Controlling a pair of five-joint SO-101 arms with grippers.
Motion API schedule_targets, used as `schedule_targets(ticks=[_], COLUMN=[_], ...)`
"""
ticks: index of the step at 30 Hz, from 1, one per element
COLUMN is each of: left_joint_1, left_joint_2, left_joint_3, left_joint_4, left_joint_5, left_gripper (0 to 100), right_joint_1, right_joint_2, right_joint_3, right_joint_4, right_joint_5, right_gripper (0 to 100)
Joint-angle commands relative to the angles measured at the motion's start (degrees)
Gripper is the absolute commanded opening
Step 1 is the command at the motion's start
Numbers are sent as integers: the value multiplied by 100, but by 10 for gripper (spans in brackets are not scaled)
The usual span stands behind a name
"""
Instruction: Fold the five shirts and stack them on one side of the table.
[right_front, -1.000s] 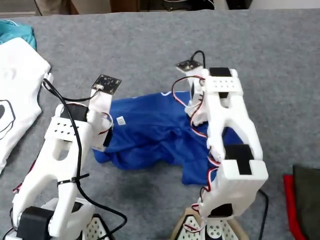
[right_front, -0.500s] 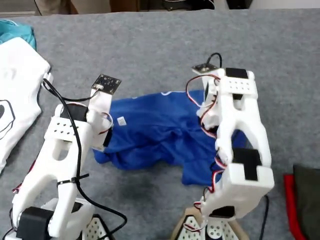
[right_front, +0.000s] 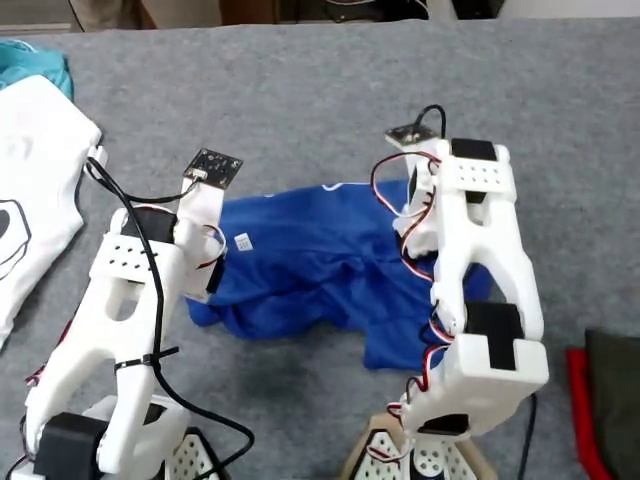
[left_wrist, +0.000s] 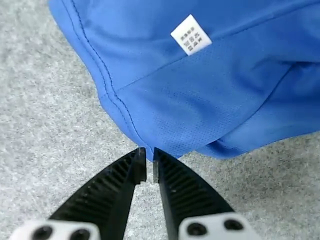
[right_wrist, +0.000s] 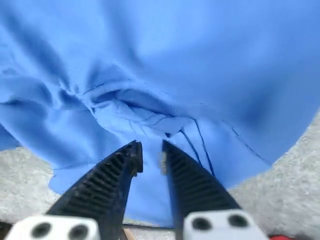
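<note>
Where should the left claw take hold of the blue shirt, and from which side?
Grip the blue shirt by its stitched hem, at the rounded corner just ahead of the left claw. Come in low from the bare table side. There the edge lies flat and exposed, while further in the cloth is bunched into folds, so a clean pinch looks less likely.

You had the high camera fixed above the near edge, looking down past the white plastic left arm and right arm onto the grey felt-covered table, far enough off to take in the whole crumpled blue mesh shirt. Your left wrist camera sat close over the cloth, facing along the black ridged left gripper at the shirt's hem, while the right wrist camera looked just as closely past the right gripper onto its creased middle. All three views shared that shirt and the grey cover beside it.
</note>
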Motion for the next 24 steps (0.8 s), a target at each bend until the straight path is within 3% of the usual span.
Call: schedule_targets(ticks=[1, 19, 24], left_joint_1=[18, 18, 18], left_joint_2=[-4, 22, 22], left_joint_3=[-62, -62, -62], left_joint_4=[-44, -62, -62], left_joint_5=[26, 26, 26], left_gripper=[46, 46, 46], right_joint_1=[84, 57, -119], right_joint_2=[-330, 251, 268], right_joint_3=[136, 171, 171], right_joint_4=[-255, -686, -686], right_joint_5=[-97, -325, -352], right_gripper=[158, 167, 36])
